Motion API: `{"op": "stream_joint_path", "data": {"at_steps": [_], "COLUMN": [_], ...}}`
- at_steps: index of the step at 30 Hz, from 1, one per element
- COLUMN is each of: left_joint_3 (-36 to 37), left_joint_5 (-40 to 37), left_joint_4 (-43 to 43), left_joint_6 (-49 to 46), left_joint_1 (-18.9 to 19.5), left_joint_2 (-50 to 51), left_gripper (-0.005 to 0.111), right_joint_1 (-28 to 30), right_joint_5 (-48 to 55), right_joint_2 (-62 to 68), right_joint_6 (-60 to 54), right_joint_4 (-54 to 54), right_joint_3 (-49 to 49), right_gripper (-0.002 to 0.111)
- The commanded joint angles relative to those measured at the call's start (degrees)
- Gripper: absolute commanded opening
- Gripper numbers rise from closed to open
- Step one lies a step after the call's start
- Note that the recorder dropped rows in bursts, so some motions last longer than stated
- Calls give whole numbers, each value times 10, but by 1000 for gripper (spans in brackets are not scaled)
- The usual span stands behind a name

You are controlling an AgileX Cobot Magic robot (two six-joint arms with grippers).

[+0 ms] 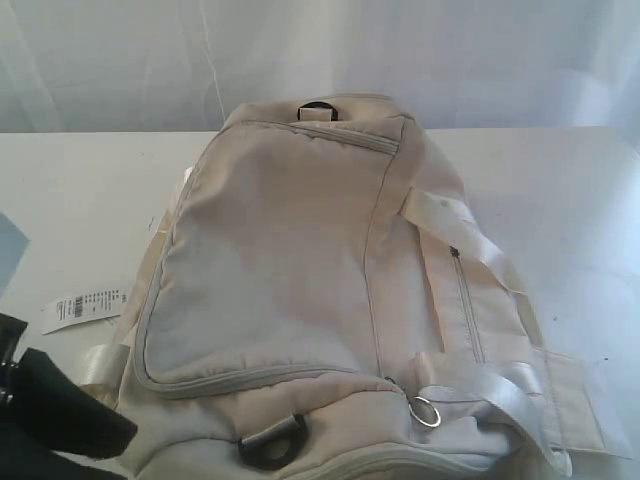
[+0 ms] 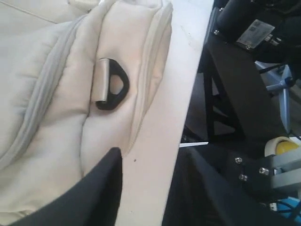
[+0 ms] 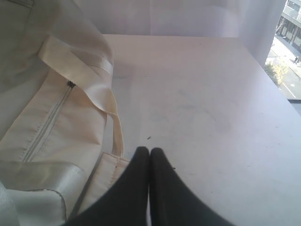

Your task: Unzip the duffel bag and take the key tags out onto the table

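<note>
The duffel bag [image 1: 290, 270] lies zipped shut on the table [image 1: 80, 190]. Its long axis runs from near to far in the exterior view. The key tags are not visible; assume they are inside.

The metal pull ring [image 1: 427, 412] sits at the bag's near right corner. The right gripper [image 3: 149, 153], fingers pressed together and empty, hovers over bare table just beside the bag's right flank. Judge it the nearer arm to the ring. The left gripper [image 2: 153, 157], fingers apart and empty, sits by the black D-ring [image 2: 113, 84] at the near end.
</note>
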State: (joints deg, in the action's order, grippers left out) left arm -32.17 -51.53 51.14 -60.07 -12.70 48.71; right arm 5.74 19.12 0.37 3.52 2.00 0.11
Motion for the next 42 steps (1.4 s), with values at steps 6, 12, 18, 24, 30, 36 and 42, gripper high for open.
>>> {"op": "stream_joint_path", "data": {"at_steps": [6, 12, 18, 24, 30, 36, 42], "left_joint_3": [-44, -64, -64, -64, -79, -80, -80], "left_joint_5": [71, 153, 282, 280, 40, -64, -76], "left_joint_4": [-17, -100, -112, -249, -662, -914, -1042], "left_joint_6": [-46, -44, -28, 43, 389, 542, 749], "left_joint_1": [-117, -227, -312, -314, -314, -314, -314], "left_joint_2": [64, 128, 217, 267, 256, 232, 213], "left_gripper": [51, 69, 71, 22, 0, 0, 2], "right_joint_1": [0, 0, 0, 0, 0, 0, 0], "right_joint_5": [-68, -84, -138, -293, -378, -379, -327], "right_joint_2": [-4, -4, -4, -4, -4, -4, -4], "right_joint_6": [-6, -6, -2, -2, 208, 335, 430], "right_joint_4": [6, 6, 5, -14, -20, -20, -20], "right_joint_3": [-1, -1, -1, -1, -1, -1, -1], "right_gripper": [0, 0, 0, 0, 0, 0, 0]}}
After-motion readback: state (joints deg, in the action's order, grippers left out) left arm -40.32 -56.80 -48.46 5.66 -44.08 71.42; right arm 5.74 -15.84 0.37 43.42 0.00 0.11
